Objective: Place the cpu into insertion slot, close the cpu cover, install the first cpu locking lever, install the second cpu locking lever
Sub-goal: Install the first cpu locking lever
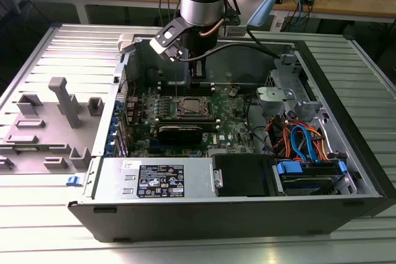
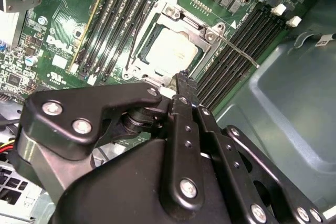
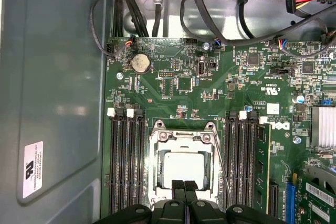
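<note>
Gripper (image 3: 184,188) is hovering clenched and empty at the edge of the insertion slot (image 3: 159,171), tips pinched together likely for pushing the raised locking lever (image 2: 240,51), while the cpu (image 3: 184,167) is sitting inside under the lowered cpu cover (image 3: 182,139).

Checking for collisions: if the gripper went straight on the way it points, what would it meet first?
The gripper would probably meet the edge of the cpu cover, beside the cpu; depth is unclear.

An open computer case (image 1: 216,217) lies on a ribbed table (image 1: 37,233). Inside, a silver power supply (image 1: 158,178) lines the near wall, with orange and blue cables (image 1: 300,140) at the exterior view's right.
</note>
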Tool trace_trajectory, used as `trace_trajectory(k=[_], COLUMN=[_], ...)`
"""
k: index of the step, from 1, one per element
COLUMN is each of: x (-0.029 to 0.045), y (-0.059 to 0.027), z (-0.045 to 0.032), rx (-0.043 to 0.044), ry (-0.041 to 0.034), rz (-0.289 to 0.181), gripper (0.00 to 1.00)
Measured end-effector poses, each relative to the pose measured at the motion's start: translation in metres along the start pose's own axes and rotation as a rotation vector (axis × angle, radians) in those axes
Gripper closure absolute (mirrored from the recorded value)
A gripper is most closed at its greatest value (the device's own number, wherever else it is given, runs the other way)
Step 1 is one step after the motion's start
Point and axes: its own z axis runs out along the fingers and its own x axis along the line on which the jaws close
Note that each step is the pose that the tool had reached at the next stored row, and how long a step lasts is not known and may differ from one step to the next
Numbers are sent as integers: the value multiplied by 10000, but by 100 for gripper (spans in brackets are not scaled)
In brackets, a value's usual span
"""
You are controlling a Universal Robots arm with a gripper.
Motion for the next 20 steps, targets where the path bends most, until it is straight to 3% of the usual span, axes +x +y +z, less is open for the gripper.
trace_trajectory(k=[14,20], x=[0,0], y=[0,0], z=[-1,-1], rx=[3,33], ry=[-3,-7], rz=[-65,-1181], gripper=[89,89])
